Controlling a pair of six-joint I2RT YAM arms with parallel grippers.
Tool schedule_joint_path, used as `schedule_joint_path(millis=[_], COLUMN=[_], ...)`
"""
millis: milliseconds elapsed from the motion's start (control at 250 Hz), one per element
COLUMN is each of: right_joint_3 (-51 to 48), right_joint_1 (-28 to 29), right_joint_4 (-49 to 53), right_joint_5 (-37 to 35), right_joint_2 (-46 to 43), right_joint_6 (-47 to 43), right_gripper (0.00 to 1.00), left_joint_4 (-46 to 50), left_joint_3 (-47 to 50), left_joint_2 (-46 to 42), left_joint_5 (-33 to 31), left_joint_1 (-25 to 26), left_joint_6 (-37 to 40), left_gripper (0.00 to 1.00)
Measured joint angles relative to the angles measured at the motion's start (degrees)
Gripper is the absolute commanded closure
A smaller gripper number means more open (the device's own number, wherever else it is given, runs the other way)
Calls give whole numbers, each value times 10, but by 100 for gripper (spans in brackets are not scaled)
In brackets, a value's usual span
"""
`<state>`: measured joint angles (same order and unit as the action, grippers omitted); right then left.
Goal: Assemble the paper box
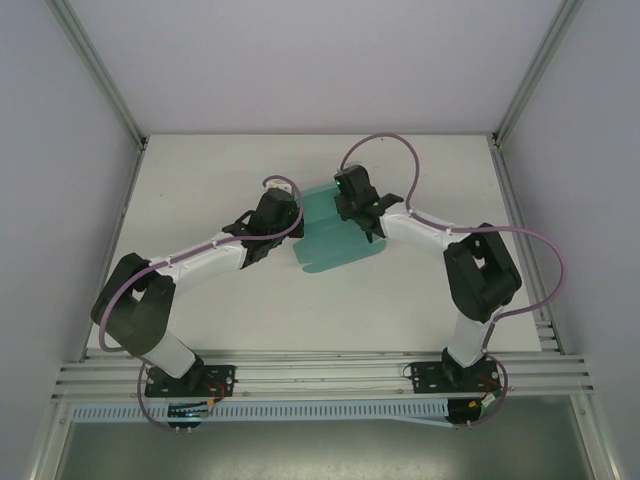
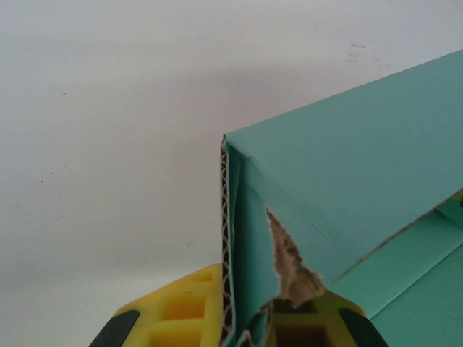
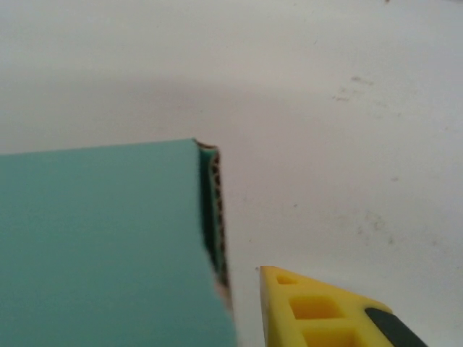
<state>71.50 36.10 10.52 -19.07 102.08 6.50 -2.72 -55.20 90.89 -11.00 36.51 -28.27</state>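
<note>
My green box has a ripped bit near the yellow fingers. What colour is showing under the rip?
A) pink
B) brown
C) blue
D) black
B: in the left wrist view, the torn patch on the teal paper box shows bare brown card where the green layer has peeled away.

The left end effector (image 2: pixel 249 322) pinches a folded corrugated wall of the teal paper box (image 2: pixel 347 166) between its yellow fingers (image 2: pixel 181 307). Beside the grip a torn patch (image 2: pixel 293 267) bares brown card, with the white bench (image 2: pixel 108 108) behind.
</note>
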Motion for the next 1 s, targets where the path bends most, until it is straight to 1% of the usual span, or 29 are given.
schedule_joint_path(millis=[48, 168, 308, 472, 863, 943, 999], right_joint_3=[-6, -25, -38, -58, -60, -60, -60], right_joint_1=[-7, -25, -32, -36, -51, -52, -52], right_joint_4=[1, 0, -1, -12, -43, -46, -46], right_joint_5=[24, 80, 111, 140, 201, 207, 207], right_joint_2=[-6, -18, -24, -35, -27, -21, -19], right_joint_6=[12, 32, 45, 50, 88, 91, 92], right_gripper=[72, 65, 64, 65, 67, 69, 72], left_joint_4=[2, 8, 16, 24, 25, 27, 29], left_joint_3=[0, 0, 0, 0, 0, 0, 0], left_joint_2=[0, 0, -3, -7, -9, -9, -9], left_joint_5=[0, 0, 0, 0, -2, -6, -10], left_joint_1=[0, -1, -1, -1, -2, -2, -2], left_joint_6=[2, 4, 9, 10, 10, 10, 10], left_gripper=[100, 100, 100, 100, 100, 100, 100])
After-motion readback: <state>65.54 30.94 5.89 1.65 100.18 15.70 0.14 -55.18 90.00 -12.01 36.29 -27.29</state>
